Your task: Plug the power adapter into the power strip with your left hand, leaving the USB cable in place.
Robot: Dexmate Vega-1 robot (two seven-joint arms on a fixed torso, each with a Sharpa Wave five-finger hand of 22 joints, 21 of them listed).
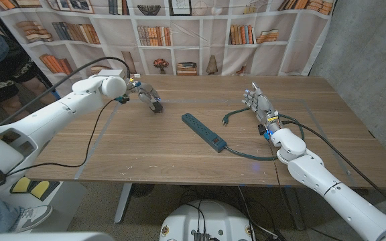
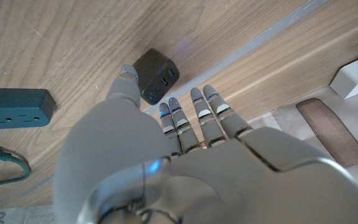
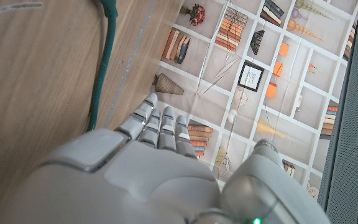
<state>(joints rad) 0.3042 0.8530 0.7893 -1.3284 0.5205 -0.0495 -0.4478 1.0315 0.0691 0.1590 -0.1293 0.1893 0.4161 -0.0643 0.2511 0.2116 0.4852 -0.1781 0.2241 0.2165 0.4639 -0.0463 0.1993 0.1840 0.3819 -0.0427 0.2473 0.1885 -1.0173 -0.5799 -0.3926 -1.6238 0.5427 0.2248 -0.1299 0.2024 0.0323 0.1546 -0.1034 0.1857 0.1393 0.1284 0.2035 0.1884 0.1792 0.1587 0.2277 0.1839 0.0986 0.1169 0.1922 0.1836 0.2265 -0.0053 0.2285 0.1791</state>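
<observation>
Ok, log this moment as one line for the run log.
left hand: reaching adapter, not gripping | right hand: open, idle | power strip: no adapter plugged in

left hand [image 1: 147,96] reaches over the tabletop's far left, fingers extended; right hand [image 1: 258,104] stands upright, fingers apart.

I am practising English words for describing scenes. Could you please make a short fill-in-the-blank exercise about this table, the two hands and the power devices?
1. The power strip on the table is dark ____ in colour.
2. The black power adapter lies just beyond the ____ hand.
3. The right hand holds ____.
4. The wall behind the table shows printed ____ of books.

Missing words: green; left; nothing; shelves
</observation>
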